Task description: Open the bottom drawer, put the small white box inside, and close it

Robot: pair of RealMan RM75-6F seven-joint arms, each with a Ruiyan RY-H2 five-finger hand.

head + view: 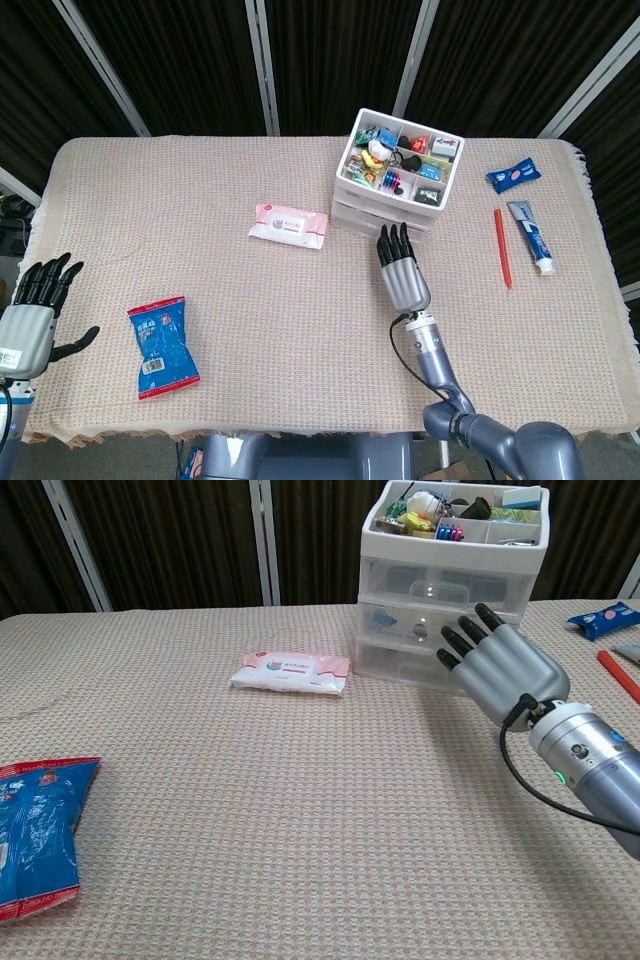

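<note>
The clear plastic drawer unit [437, 610] with a white frame stands at the far side of the beige woven tablecloth [200, 280], its bottom drawer [400, 660] pushed in. The open tray on top holds small coloured items; whether the small white box is among them is hard to tell. The right hand [500, 665] hovers in front of the lower drawers, fingers straight and slightly apart, holding nothing — contact with the drawer front is unclear. Left of the unit lies a pink-and-white wipes packet [288, 225]. The left hand [35, 305] sits at the table's near-left edge, fingers spread, near a blue snack bag [162, 346]
</note>
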